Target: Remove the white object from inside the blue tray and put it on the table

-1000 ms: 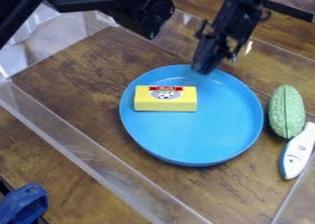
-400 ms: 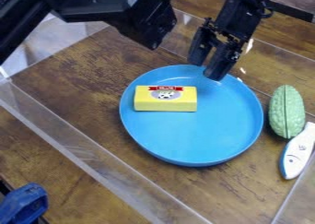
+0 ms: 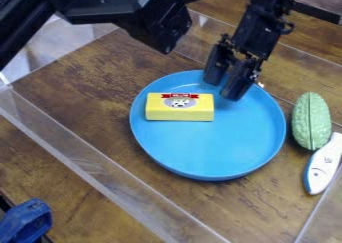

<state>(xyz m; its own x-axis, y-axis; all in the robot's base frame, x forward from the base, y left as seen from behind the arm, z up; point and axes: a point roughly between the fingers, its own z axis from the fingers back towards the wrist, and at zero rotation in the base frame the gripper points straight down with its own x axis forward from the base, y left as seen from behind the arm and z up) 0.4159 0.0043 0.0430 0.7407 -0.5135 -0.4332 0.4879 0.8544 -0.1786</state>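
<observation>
The claw (image 3: 231, 77), jaws spread and empty, hangs over the blue tray's (image 3: 254, 147) upper rim, probably lining up on the white object (image 3: 181, 106) lying left of centre.

The dark brown wooden worktop (image 3: 94, 77) shows clear streaked grain and a dull, lightly worn finish. On it the large round bright blue plastic tray (image 3: 221, 147) looks smooth and softly glossy, with pale sheen along its raised rim. The small yellow rectangular block (image 3: 179, 108) has a matt, waxy-looking surface and what looks like a paper label in white and red. The black claw (image 3: 231, 75) looks like hard matt plastic or painted metal; which one cannot be told. The green oval object (image 3: 314, 120) has a ribbed, matt skin. The white elongated item with blue marks (image 3: 322, 165) looks like smooth plastic. A clear, glossy plastic sheet (image 3: 80, 177) borders the worktop.
</observation>
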